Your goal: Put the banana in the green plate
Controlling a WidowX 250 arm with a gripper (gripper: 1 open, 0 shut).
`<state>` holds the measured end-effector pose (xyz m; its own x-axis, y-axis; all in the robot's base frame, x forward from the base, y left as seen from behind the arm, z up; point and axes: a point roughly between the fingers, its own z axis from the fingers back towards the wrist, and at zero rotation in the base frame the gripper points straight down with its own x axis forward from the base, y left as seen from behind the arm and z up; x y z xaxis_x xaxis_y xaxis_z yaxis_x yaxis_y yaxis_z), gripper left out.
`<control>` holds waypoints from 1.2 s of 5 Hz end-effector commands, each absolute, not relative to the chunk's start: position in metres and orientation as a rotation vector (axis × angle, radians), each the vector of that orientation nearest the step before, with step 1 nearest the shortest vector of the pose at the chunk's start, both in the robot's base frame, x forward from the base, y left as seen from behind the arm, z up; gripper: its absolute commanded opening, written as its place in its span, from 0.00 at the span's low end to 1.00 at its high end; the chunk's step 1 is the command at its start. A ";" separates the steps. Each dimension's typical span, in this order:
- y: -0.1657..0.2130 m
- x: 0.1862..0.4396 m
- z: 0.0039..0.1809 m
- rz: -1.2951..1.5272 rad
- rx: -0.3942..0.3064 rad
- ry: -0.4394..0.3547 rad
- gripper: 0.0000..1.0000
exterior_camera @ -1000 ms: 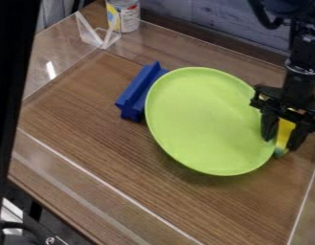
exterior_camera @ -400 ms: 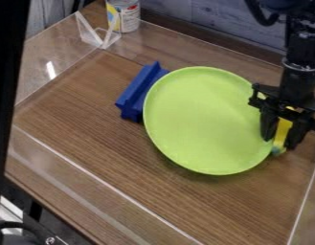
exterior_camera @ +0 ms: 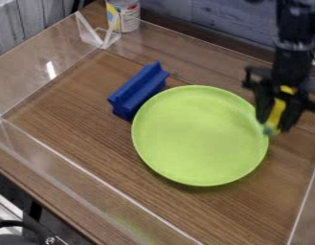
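Note:
A large lime-green plate (exterior_camera: pixel 198 134) lies on the wooden table, filling the middle of the camera view. Over its right rim hangs my black gripper (exterior_camera: pixel 278 113), pointing straight down. It is shut on the banana (exterior_camera: pixel 272 119), a small yellow piece with a greenish tip that shows between and below the fingers. The banana is off the table, just above the plate's right edge.
A blue rectangular block (exterior_camera: pixel 135 89) lies against the plate's left rim. A white bottle (exterior_camera: pixel 122 13) and a clear stand (exterior_camera: pixel 96 33) sit at the back left. Transparent walls (exterior_camera: pixel 51 67) border the table.
The gripper has closed on the banana and risen with it, shifting slightly left over the plate's rim. The plate has also shifted, so it appears further left and lower.

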<state>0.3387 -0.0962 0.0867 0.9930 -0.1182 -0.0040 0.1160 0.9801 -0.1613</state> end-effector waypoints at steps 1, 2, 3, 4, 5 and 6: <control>-0.057 0.339 0.128 -0.080 -0.175 -0.081 0.00; -0.014 0.337 0.127 -0.055 -0.162 -0.081 0.00; 0.012 0.328 0.118 -0.069 -0.145 -0.076 0.00; 0.006 0.323 0.105 -0.094 -0.143 -0.059 0.00; -0.009 0.322 0.096 -0.126 -0.147 -0.051 0.00; -0.025 0.324 0.087 -0.150 -0.150 -0.044 0.00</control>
